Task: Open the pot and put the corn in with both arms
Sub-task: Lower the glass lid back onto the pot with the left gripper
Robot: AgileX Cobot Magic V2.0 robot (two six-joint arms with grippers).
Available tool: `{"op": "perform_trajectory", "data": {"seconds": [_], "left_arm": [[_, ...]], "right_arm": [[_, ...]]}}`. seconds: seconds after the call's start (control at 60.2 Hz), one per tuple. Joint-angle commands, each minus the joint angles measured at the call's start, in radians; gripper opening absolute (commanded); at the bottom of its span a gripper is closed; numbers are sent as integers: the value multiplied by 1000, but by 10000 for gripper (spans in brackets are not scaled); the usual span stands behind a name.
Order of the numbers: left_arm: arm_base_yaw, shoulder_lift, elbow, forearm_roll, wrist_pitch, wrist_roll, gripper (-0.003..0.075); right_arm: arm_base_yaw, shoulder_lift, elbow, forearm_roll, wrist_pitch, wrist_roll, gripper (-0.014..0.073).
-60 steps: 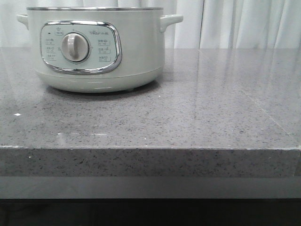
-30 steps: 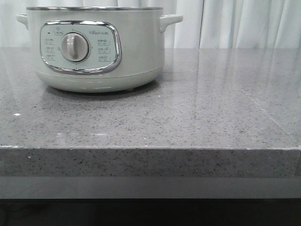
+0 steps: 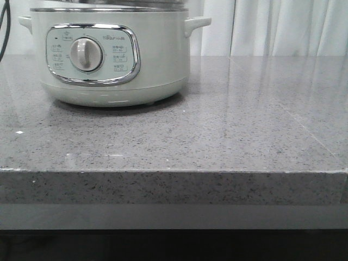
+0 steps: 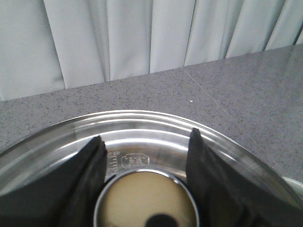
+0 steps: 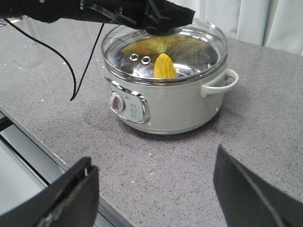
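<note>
The pale grey-green pot (image 3: pixel 157 60) stands at the back left of the counter and also shows in the right wrist view (image 5: pixel 180 109). Its glass lid (image 5: pixel 199 47) is held just over the pot's rim. The yellow corn (image 5: pixel 164 66) shows through the glass, inside the pot. My left gripper (image 5: pixel 163 21) is above the lid's middle. In the left wrist view my left gripper (image 4: pixel 147 142) has its black fingers (image 4: pixel 90 165) on either side of the lid's round cream knob (image 4: pixel 147 198), shut on it. My right gripper (image 5: pixel 151 189) is open and empty, over the counter in front of the pot.
The grey speckled counter (image 3: pixel 217 136) has its front edge (image 3: pixel 174 187) near the camera. White curtains (image 3: pixel 283 27) hang behind. A black cable (image 5: pixel 80 71) hangs from the left arm beside the pot, and also shows in the front view (image 3: pixel 4 27).
The lid's rim has come into the front view just over the pot, which was uncovered there before. A black cable has appeared at the top left.
</note>
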Motion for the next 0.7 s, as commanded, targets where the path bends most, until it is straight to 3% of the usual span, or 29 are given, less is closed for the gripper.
{"op": "perform_trajectory", "data": {"seconds": [0.0, 0.681], "left_arm": [[3, -46, -50, 2, -149, -4, 237], [3, -35, -50, -54, -64, -6, 239]], "right_arm": [[-6, -3, -22, 15, -67, -3, 531], [-6, -3, -22, 15, -65, -3, 531]]}}
